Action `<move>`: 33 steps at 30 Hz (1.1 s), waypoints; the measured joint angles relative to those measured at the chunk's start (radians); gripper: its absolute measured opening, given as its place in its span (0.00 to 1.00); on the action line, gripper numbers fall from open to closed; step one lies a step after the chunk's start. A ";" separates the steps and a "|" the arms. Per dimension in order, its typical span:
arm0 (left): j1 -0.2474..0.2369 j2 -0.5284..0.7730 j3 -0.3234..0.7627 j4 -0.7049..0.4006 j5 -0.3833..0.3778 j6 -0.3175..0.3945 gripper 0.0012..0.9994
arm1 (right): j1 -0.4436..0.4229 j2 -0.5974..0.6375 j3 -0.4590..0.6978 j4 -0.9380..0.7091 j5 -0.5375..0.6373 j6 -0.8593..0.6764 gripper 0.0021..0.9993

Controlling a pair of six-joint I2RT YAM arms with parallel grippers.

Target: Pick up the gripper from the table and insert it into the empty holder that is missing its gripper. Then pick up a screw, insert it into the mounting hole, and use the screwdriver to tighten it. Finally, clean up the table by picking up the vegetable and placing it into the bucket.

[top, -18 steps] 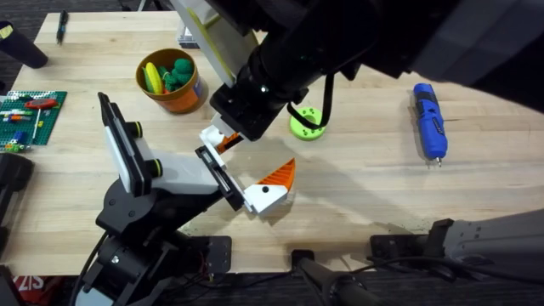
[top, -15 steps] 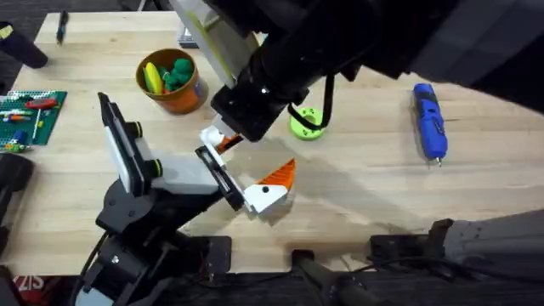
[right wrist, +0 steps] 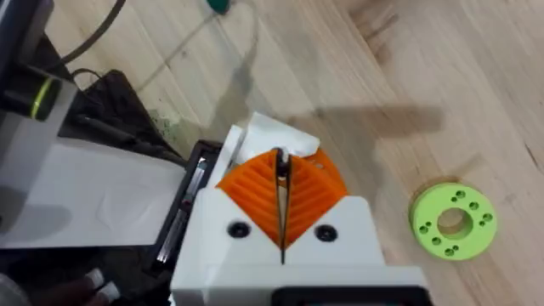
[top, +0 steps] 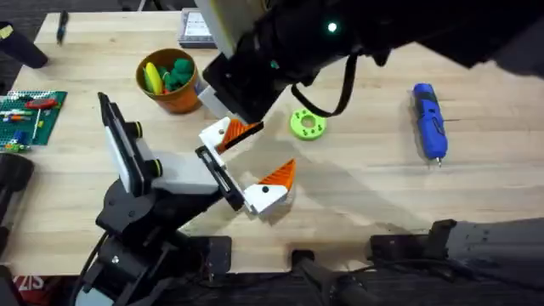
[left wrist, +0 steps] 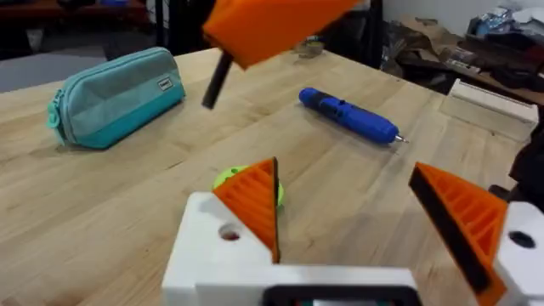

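Observation:
The holder, a white body with lime studs and a black rail, tops my left arm. The gripper, a white block with an orange wedge, sits at the rail's far end, free of my right arm; it also shows in the left wrist view as the gripper. Its twin sits at the rail's near end. My left gripper stands open, with nothing between its fingers. My right gripper hovers above the rail, shut on a dark screw. The blue screwdriver lies at the right. The orange bucket holds yellow and green vegetables. One screw is in view.
A lime-green ring lies on the table just right of the holder. A green brick board sits at the left edge. A teal pouch lies farther off. My right arm hangs dark over the table's back middle.
My right gripper has drawn away from the gripper piece and risen up and back. The piece stays at the rail's far end, its orange wedge now uncovered.

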 joint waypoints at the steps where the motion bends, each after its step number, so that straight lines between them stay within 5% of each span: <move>1: 0.000 0.000 0.000 0.000 0.000 0.000 0.98 | 0.000 0.001 0.003 -0.008 0.001 -0.001 0.01; 33: 0.000 0.000 0.000 0.000 0.000 0.000 0.98 | 0.015 0.094 0.003 -0.070 -0.029 0.018 0.01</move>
